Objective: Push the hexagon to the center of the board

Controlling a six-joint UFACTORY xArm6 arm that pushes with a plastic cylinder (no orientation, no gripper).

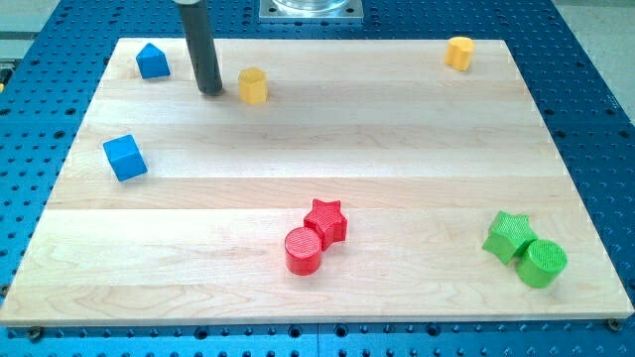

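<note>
A yellow block point(253, 86), which looks like the hexagon, sits near the view's top, left of the middle. My tip point(210, 92) rests on the board just to its left, with a small gap between them. A second yellow block point(458, 53) lies at the top right; I cannot make out its shape. The wooden board point(317, 149) fills most of the view.
A blue house-shaped block point(152, 61) is at the top left and a blue cube point(125, 158) at the left edge. A red star point(326, 221) touches a red cylinder point(304, 251) at bottom centre. A green star point(509, 236) touches a green cylinder point(542, 263) at bottom right.
</note>
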